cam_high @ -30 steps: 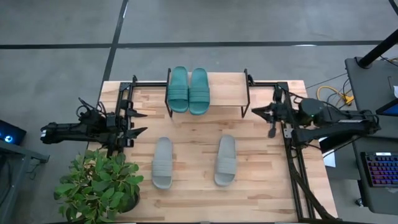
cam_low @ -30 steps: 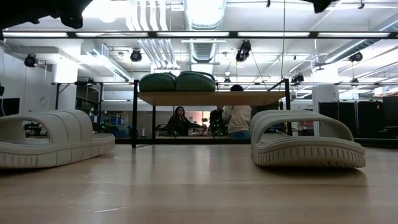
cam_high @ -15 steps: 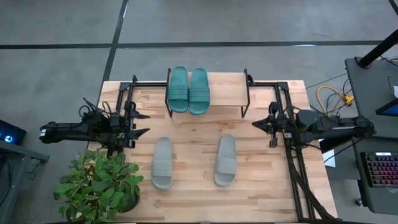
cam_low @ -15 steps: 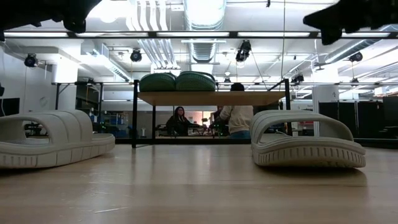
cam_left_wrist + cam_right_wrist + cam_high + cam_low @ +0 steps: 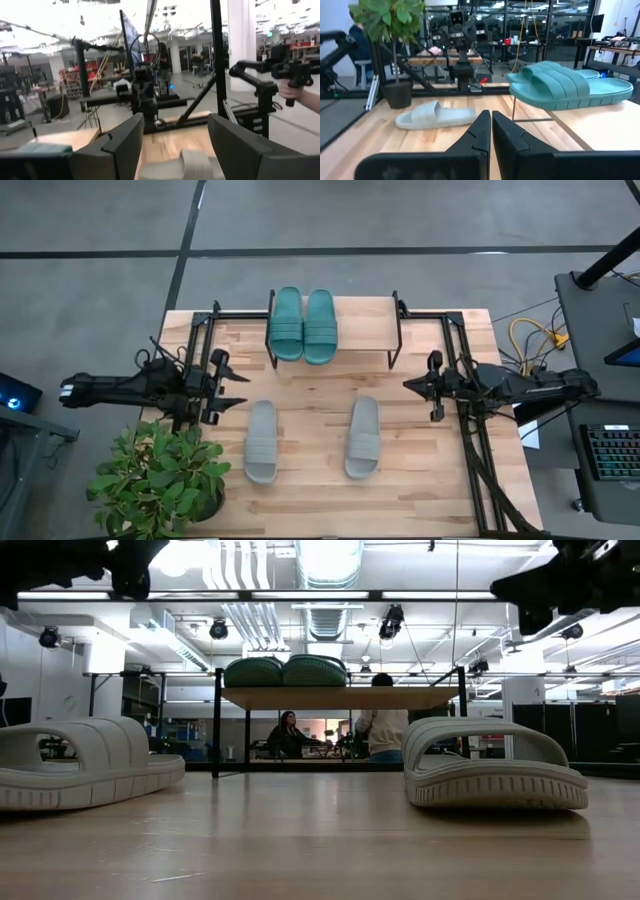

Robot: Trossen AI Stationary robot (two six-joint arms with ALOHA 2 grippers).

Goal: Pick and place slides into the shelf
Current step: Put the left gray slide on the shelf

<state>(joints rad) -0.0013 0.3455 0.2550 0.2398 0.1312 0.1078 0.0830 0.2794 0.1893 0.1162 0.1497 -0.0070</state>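
Two teal slides (image 5: 303, 325) lie side by side, soles down, on the left half of the shelf (image 5: 362, 330) at the table's far edge; the low view shows these teal slides (image 5: 285, 671) on the shelf's plank (image 5: 335, 697). Two grey slides (image 5: 261, 440) (image 5: 362, 437) rest on the tabletop nearer the front. My left gripper (image 5: 232, 382) hovers open at the table's left, level, pointing right, with nothing between its fingers (image 5: 125, 145). My right gripper (image 5: 408, 383) hovers shut at the table's right, pointing left; its fingers (image 5: 490, 131) hold nothing.
A potted plant (image 5: 160, 480) stands at the front left corner, just near of my left arm. Black frame rails (image 5: 470, 440) run along both table sides. The shelf's right half is bare wood. People stand in the room behind the shelf (image 5: 385, 725).
My right gripper has come down from high above the table, drawing in to a level pose at the right edge, still shut. My left gripper has rolled a little about its own line and stays open. No slide has moved.
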